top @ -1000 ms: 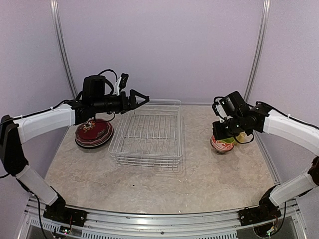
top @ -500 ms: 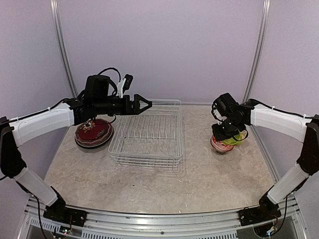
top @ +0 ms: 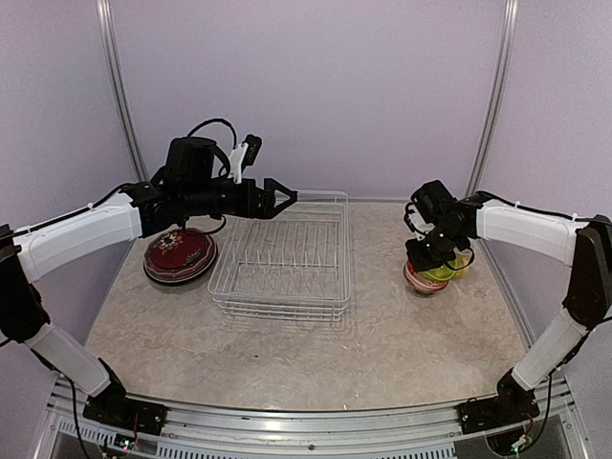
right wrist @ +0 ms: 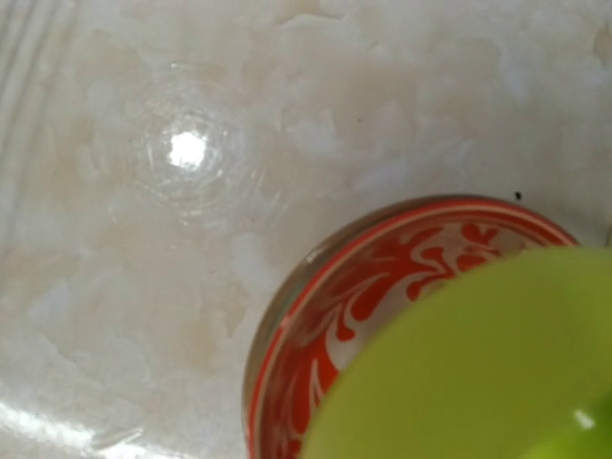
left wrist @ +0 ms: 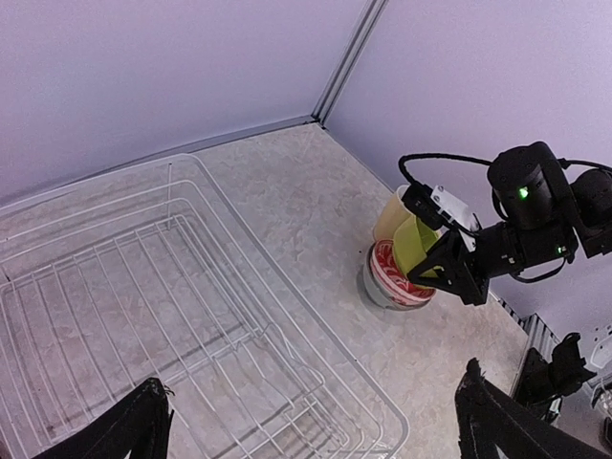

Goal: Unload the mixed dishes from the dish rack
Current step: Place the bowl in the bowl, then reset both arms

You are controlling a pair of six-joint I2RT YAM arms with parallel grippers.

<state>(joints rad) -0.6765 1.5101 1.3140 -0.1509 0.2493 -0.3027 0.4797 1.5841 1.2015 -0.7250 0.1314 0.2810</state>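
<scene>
Top external view showed the dish rack (top: pixel 282 263) holding nothing. At its 3 o'clock the right hand (top: pixel 427 258) gripped the lime green bowl (top: pixel 445 271) over the red-patterned bowl (top: pixel 419 280). The left hand (top: pixel 284 198) hung open. This was seemingly the final placement, and the next move called for a gentle release.

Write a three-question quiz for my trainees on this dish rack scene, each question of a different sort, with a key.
1. True or false: a plate stands in the dish rack.
2. Fill in: the left hand hovers over the rack's far edge with its fingers ____ (open or shut).
3. Where is the dark red plate?
A. in the dish rack
B. on the table beside the dish rack, on the left arm's side
C. held in the left hand

Key: 1 false; 2 open; 3 B.
</scene>
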